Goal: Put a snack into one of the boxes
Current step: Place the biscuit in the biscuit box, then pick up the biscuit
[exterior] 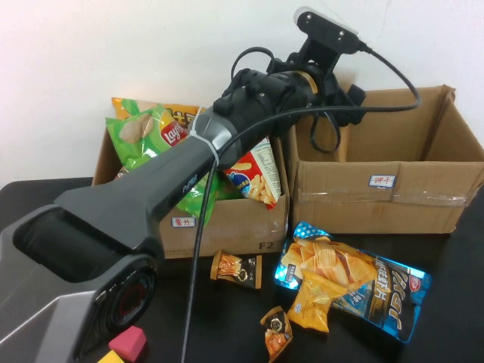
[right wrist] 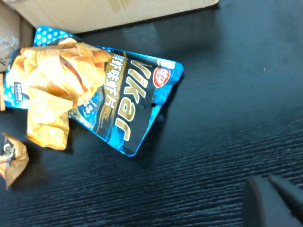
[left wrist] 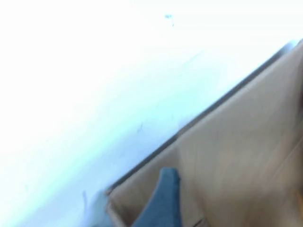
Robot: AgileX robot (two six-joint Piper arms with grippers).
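Note:
My left arm reaches across the table to the boxes, and my left gripper (exterior: 335,113) hangs over the back left corner of the right cardboard box (exterior: 393,181). The left wrist view shows only that box's inner wall (left wrist: 236,156), the white wall behind it and a blurred blue shape (left wrist: 163,201). A blue chips bag (exterior: 355,281) lies on the black table in front of the right box, with a yellow pack (exterior: 314,304) on it. My right gripper (right wrist: 272,201) is shut and empty, high over bare table beside the blue bag (right wrist: 118,99).
The left box (exterior: 227,227) is heaped with snack bags, among them a green bag (exterior: 151,132). Two small brown packs (exterior: 236,268) (exterior: 277,333) lie in front of it. A pink block (exterior: 128,344) sits at the table's near edge.

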